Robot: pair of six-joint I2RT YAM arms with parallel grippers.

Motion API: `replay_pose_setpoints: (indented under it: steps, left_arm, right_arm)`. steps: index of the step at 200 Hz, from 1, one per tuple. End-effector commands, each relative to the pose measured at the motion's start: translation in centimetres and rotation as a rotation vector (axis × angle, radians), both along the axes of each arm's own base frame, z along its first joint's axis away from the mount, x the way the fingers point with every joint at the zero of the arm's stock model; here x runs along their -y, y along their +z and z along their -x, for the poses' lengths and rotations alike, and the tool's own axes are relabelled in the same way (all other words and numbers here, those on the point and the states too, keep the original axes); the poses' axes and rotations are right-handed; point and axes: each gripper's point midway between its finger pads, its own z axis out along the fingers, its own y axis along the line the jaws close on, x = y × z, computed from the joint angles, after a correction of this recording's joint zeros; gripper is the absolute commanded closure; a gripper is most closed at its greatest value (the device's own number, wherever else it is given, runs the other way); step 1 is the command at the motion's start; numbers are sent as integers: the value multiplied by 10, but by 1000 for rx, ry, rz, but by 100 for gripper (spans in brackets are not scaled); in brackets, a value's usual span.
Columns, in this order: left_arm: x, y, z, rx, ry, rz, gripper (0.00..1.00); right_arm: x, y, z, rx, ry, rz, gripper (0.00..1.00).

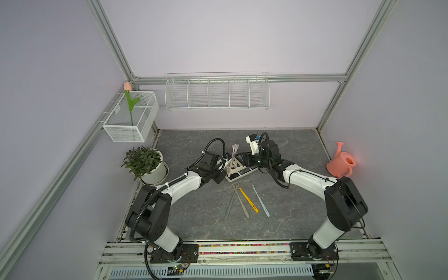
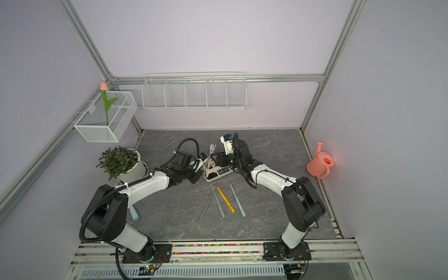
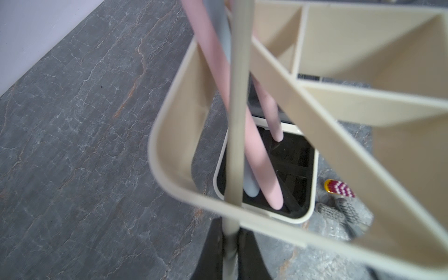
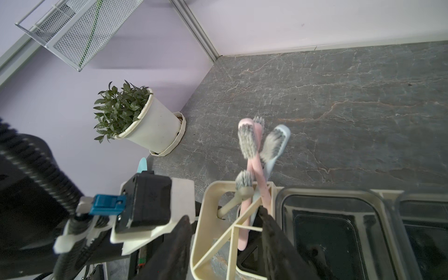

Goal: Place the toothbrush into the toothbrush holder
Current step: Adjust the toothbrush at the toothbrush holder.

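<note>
The cream toothbrush holder (image 1: 238, 173) (image 2: 213, 175) stands mid-table between both arms. My left gripper (image 3: 230, 232) (image 1: 225, 164) is shut on the handle of a beige toothbrush (image 3: 238, 121). That handle runs through the holder's end compartment (image 3: 169, 135), with its bristle head (image 4: 243, 180) above the rim. Two pink brushes (image 4: 247, 140) and a pale blue one (image 4: 276, 140) stand in the same compartment. My right gripper (image 4: 223, 213) (image 1: 244, 161) is open near that compartment. One finger is short of the outer end wall (image 4: 201, 218). The other lies by the clear cup (image 4: 339, 218).
Several loose toothbrushes lie in front of the holder, among them a yellow one (image 1: 248, 200) and a grey one (image 1: 231, 203). A potted plant (image 1: 145, 164) stands at the left and a pink watering can (image 1: 341, 161) at the right. A wire basket (image 1: 217, 92) and a mesh box (image 1: 131, 116) hang on the walls.
</note>
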Motion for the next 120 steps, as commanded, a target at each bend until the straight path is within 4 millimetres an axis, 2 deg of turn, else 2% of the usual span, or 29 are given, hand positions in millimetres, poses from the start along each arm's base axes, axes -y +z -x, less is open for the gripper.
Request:
replay_pose_setpoints:
  steps: [1,74,120]
  left_arm:
    - [5,22,-7,63,1,49,93]
    - [6,22,-6,62,0,47,93]
    - [6,24,-1,73,-12,58,93]
  right_arm:
    - [-10,1,0,-2,14,-6,51]
    - [-16,-10,-4,-21,10,10,58]
    - [-21,-8,-9,-15,15,-6,59]
